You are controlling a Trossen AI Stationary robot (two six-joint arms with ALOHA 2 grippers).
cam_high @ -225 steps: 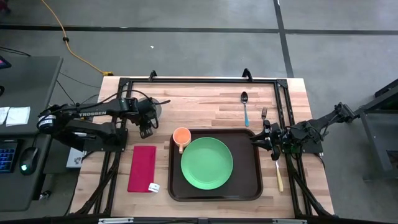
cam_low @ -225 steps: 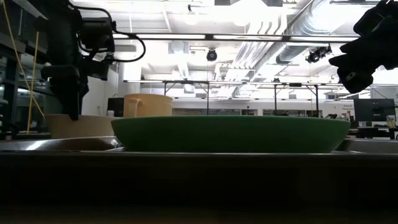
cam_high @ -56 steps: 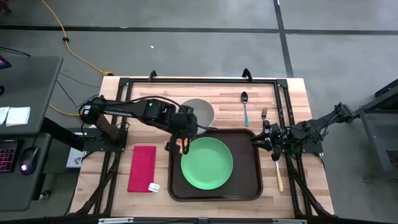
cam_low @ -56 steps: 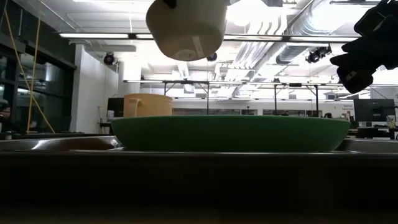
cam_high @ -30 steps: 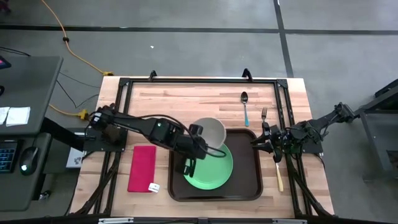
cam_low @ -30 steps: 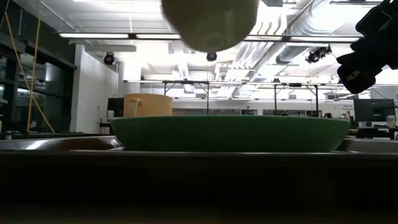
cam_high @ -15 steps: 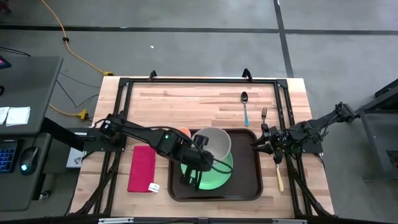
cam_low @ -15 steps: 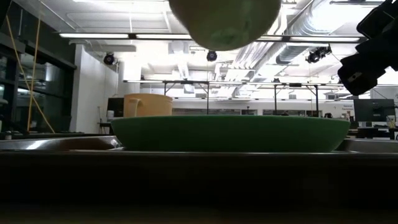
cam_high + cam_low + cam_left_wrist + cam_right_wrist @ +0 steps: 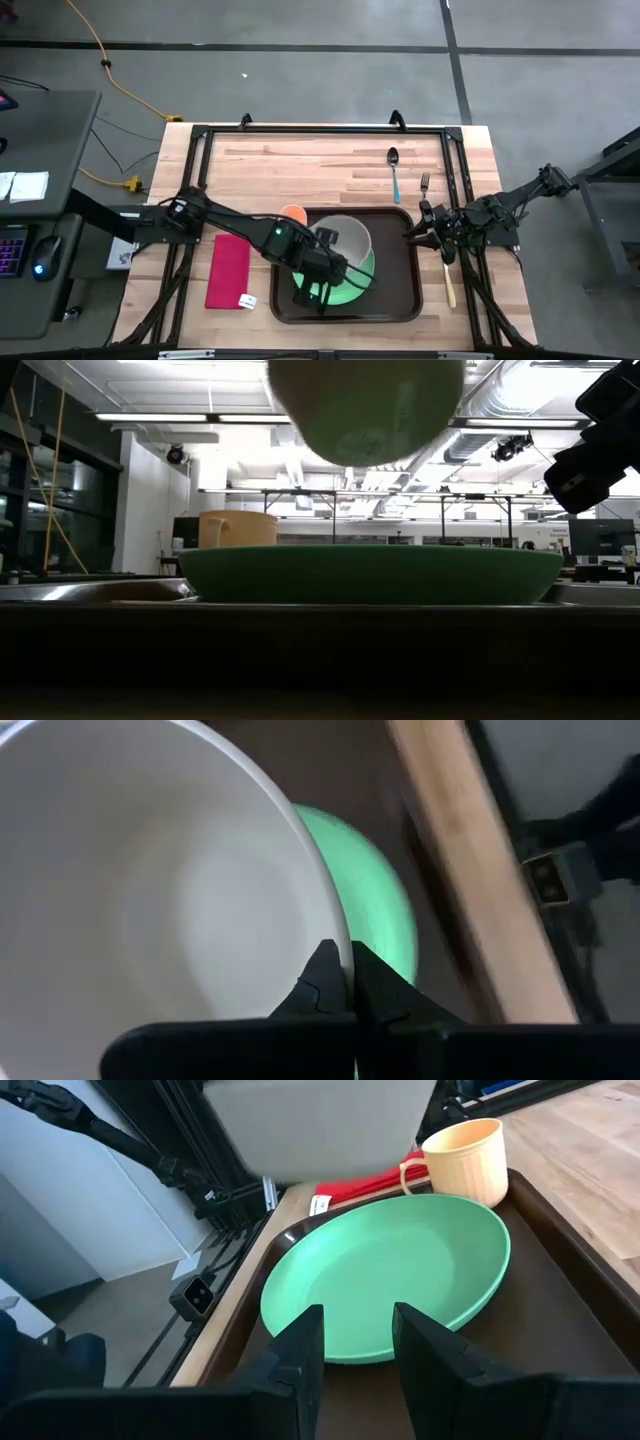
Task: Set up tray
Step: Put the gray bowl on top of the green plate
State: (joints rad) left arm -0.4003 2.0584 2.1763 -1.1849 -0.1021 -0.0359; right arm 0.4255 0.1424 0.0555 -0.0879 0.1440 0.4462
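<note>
Left hand [image 9: 322,293]: one, over the near part of the tray, pinched shut on the rim of the bowl [image 9: 343,243].
Bowl: one, pale, smooth, round; held above the plate [image 9: 357,282], clear of it in the low view.
Plate: one, green, round, shallow; lies in the tray.
Tray [image 9: 398,262]: one, dark brown plastic, rounded corners, raised rim; at the near middle of the wood-plank bench [image 9: 300,165].
Napkin [image 9: 228,270]: one, red, folded; just left of the tray.
Cup [image 9: 292,214]: one, orange, handled; at the tray's far left corner.
Right hand [image 9: 418,229]: one, fingers apart, empty, at the tray's right edge.
Cutlery: spoon [image 9: 394,172], fork [image 9: 424,183]; beyond the tray; knife; just right of it.
Views: only the right wrist shows the cup's handle; the left wrist and the high view show the bowl's inside.
</note>
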